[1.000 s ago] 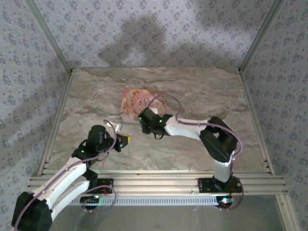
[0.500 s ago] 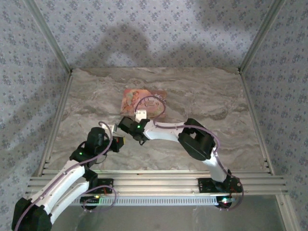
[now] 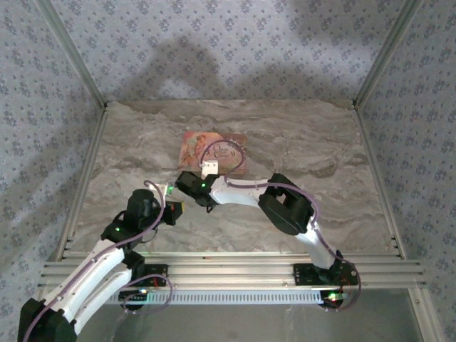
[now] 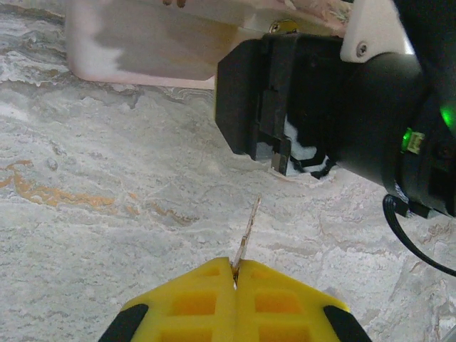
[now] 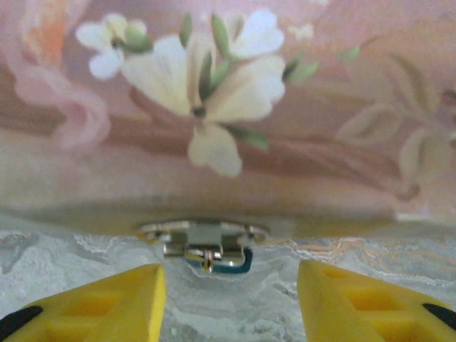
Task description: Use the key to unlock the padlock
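near edge: aluminium rails (image 3: 228, 265) border a grey-beige marbled table (image 3: 320, 142). left gripper (image 4: 235, 265), yellow fingers pressed together, pinches the key (image 4: 247, 229), blade pointing forward. beyond it, right gripper (image 5: 228, 278) is spread either side of the padlock (image 5: 226, 262), which sits at the metal clasp of the pink floral box (image 5: 214, 107). behind: flower-patterned walls (image 3: 214, 43). lid lettering reads 'Once upon a Time'.

White arms (image 3: 236, 190), black joints, seemingly purple cables, green lights, yellow recessed tool fingers (image 4: 199, 305).
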Robot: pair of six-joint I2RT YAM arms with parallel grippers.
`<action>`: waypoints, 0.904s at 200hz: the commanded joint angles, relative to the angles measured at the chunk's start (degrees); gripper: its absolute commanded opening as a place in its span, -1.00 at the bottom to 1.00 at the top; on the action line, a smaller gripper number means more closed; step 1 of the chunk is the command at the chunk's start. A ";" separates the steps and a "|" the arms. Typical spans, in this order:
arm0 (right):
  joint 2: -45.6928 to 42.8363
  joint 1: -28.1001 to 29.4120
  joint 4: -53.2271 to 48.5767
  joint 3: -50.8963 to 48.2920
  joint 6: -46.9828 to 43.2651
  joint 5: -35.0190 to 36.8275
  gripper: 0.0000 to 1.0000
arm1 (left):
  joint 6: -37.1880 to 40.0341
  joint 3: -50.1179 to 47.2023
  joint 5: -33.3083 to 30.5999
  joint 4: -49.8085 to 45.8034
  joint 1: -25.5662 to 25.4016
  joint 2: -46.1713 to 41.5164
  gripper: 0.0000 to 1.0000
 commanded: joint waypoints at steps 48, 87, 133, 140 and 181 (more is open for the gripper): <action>3.57 -1.19 1.12 2.41 -0.57 0.87 -0.02 | -0.30 -0.98 -0.80 -1.97 0.26 -2.54 -1.00; 3.84 -1.75 1.97 2.54 -1.35 0.81 -0.07 | -0.30 -1.31 -0.67 -1.92 0.22 -2.90 -1.00; 4.36 -2.30 3.22 2.96 -2.27 0.45 -0.16 | -0.12 -1.50 -0.32 -1.89 0.21 -3.47 -1.00; 4.39 -2.45 3.37 3.14 -2.41 0.37 -0.16 | -0.12 -1.53 -0.32 -1.92 0.26 -3.50 -1.00; 4.73 -2.56 3.39 4.19 -2.75 0.48 -0.21 | -0.12 -1.67 -0.16 -1.57 0.26 -3.52 -1.00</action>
